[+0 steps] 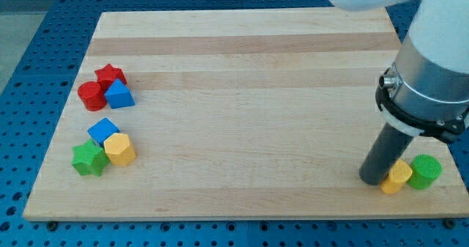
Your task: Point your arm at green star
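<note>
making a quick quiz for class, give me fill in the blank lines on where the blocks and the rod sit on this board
1. The green star touches a ____ hexagon block.
2. My tip rests at the view's ____ side, beside a small yellow block.
3. The red star lies toward the view's ____ from the green star.
Missing words: yellow; right; top

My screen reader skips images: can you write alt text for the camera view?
My tip rests at the wooden board's right edge beside a yellow block and green cylinder, far from the green star clustered with other blocks at left.
</note>
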You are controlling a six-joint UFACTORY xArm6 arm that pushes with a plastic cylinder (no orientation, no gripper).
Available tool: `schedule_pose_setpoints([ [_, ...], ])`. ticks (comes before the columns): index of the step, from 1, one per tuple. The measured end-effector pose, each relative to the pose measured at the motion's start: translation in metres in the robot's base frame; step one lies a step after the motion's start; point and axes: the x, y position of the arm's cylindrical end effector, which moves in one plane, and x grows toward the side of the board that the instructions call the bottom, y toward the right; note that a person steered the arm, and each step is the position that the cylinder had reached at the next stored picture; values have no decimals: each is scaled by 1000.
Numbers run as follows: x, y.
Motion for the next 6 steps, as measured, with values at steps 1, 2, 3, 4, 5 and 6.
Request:
schedule_pose_setpoints([
  [1,13,-36],
  [2,23,-89],
  [3,31,-151],
  [4,35,-216],
  [5,38,-287],
  [6,37,-367],
])
